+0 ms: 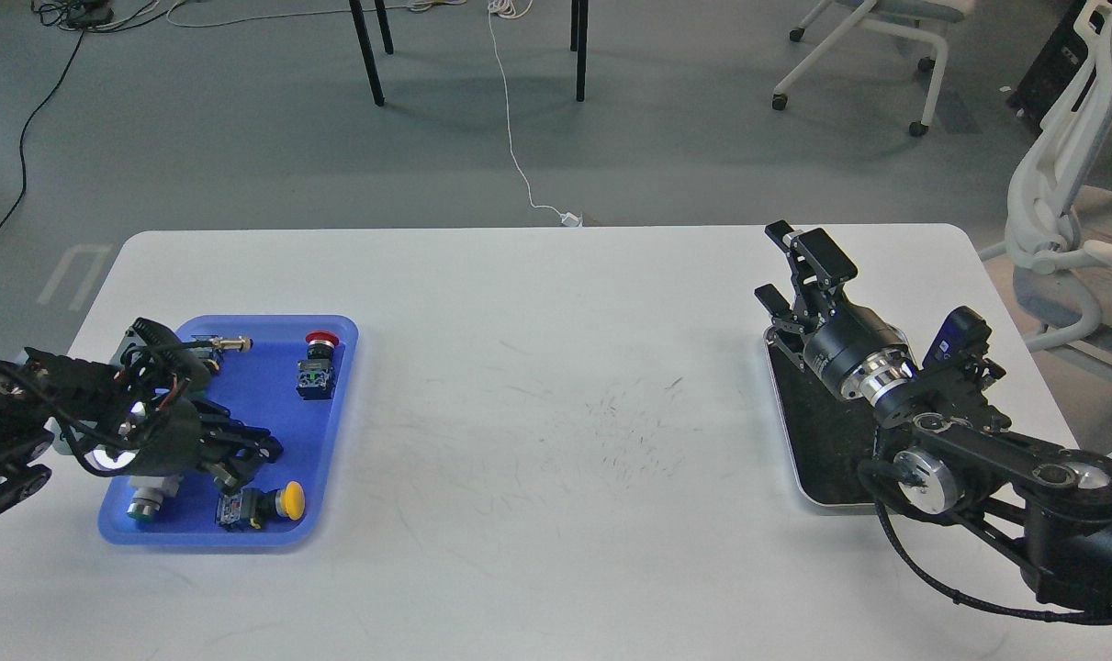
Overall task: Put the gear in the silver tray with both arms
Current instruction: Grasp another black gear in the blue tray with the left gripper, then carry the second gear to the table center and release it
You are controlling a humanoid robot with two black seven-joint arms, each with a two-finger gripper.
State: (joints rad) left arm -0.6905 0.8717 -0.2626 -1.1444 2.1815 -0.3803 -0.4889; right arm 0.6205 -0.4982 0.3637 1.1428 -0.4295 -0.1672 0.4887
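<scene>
Because the silver tray (808, 431) is the destination, it lies at the right end of the desk (537, 386), within reach of the right arm, whose wrist and forearm cover much of it. Only its dark scuffed bottom and part of the bright rim show; no part is seen inside it.

The right gripper (785, 266) hangs above the tray's far end with its fingers spread wide and nothing between them. This reads as a waiting or receiving posture.

The parts lie in the blue tray (340, 386) at the left end, well apart from the silver tray. It holds a red-capped switch (320, 365), a yellow-capped button (263, 506), a green-tipped part (147, 500) and a threaded sensor (225, 345).

The left gripper (243, 464) is low over the tray's near half, just beside the yellow-capped button. Its fingers are dark and foreshortened; whether they are closed on anything cannot be told. Judged from this layout, a pick is in hand and nothing is delivered yet.
</scene>
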